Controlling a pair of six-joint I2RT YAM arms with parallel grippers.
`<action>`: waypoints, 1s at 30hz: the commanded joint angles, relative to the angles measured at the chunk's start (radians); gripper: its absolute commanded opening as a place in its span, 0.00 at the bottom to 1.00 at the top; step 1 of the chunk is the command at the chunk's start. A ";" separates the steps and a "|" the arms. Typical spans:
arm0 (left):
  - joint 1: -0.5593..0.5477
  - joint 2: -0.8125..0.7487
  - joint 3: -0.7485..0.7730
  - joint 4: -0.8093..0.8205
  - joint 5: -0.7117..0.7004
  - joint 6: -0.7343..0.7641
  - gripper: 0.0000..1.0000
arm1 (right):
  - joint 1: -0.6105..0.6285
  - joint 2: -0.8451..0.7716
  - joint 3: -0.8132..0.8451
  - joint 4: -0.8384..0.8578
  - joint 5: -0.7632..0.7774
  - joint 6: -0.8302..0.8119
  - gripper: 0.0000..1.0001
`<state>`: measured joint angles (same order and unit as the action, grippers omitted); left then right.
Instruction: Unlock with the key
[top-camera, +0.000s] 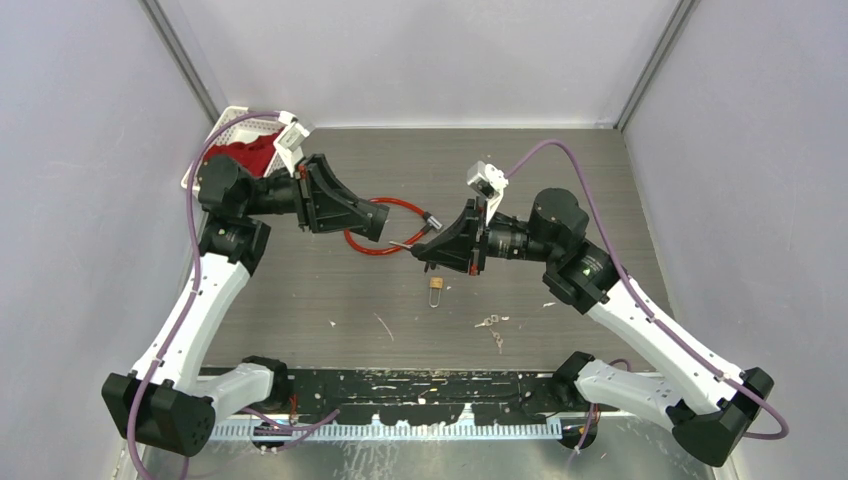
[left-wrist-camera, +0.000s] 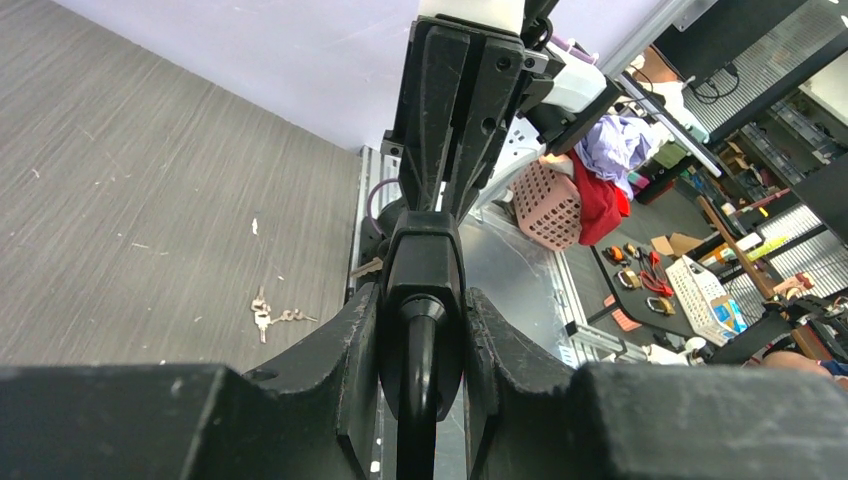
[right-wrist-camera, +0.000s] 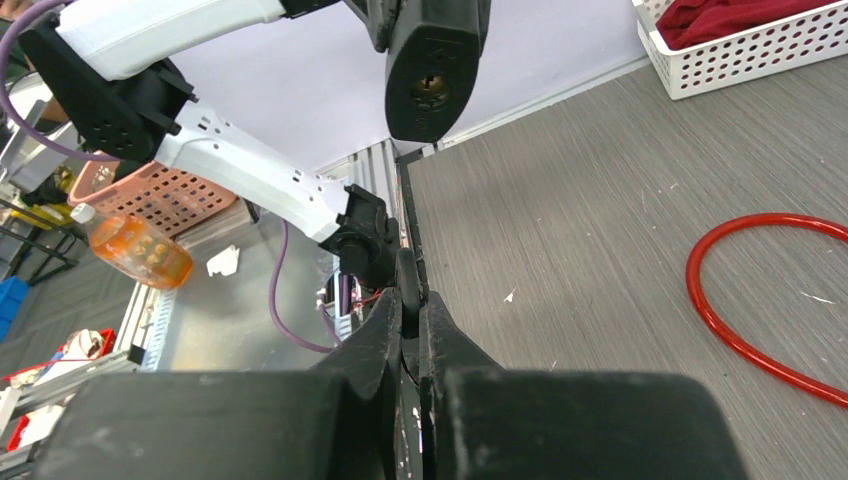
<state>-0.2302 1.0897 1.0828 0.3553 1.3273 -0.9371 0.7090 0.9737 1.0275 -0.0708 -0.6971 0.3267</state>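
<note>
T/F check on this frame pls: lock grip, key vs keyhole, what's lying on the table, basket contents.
1. The left hand is shut on the black lock body. True.
2. The key in the right hand sits inside the keyhole. False: the keyhole is empty and the key is apart from it.
3. A small padlock lies on the table. True.
4. The white basket holds blue cloth. False: the cloth is red.
</note>
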 joint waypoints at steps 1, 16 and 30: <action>-0.009 -0.015 0.015 0.087 -0.022 -0.019 0.00 | -0.005 -0.023 0.035 0.048 -0.033 0.004 0.01; -0.013 -0.017 0.016 0.075 -0.018 -0.001 0.00 | -0.006 0.019 0.065 0.132 -0.012 0.048 0.01; -0.021 -0.015 0.021 0.070 -0.015 0.006 0.00 | -0.007 0.051 0.085 0.148 0.014 0.055 0.01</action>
<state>-0.2432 1.0897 1.0817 0.3569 1.3266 -0.9337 0.7044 1.0199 1.0618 0.0051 -0.6994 0.3725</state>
